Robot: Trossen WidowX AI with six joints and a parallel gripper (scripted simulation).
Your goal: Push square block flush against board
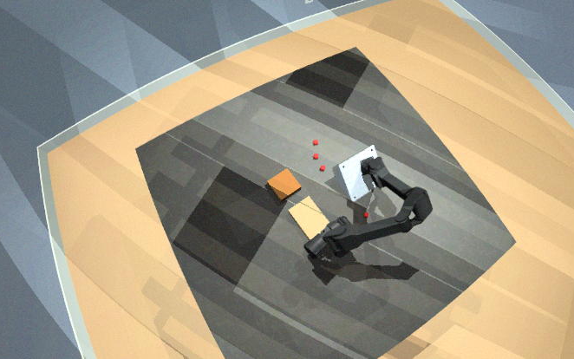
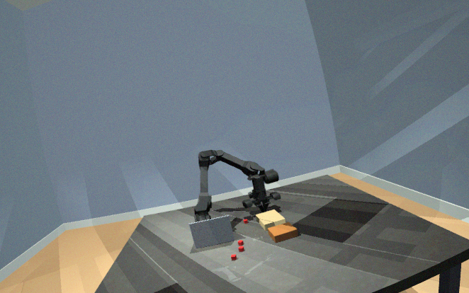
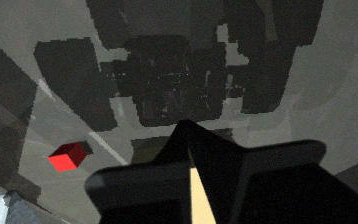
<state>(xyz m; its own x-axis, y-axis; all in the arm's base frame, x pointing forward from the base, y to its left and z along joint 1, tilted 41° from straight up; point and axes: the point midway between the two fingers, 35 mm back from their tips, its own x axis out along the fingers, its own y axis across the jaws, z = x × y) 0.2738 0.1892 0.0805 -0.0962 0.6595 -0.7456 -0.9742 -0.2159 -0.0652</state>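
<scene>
Matte black six-joint arm

Arm [image 1: 381, 226] [image 2: 233, 160] seen in dark black-grey; slim, straight links joined by chunky rounded joint housings, a stubby cylinder mounted near the wrist; gripper [image 2: 263, 207] [image 3: 184, 124] finished in black, fingers tapered to a point, broad round-cornered plates set either side
</scene>
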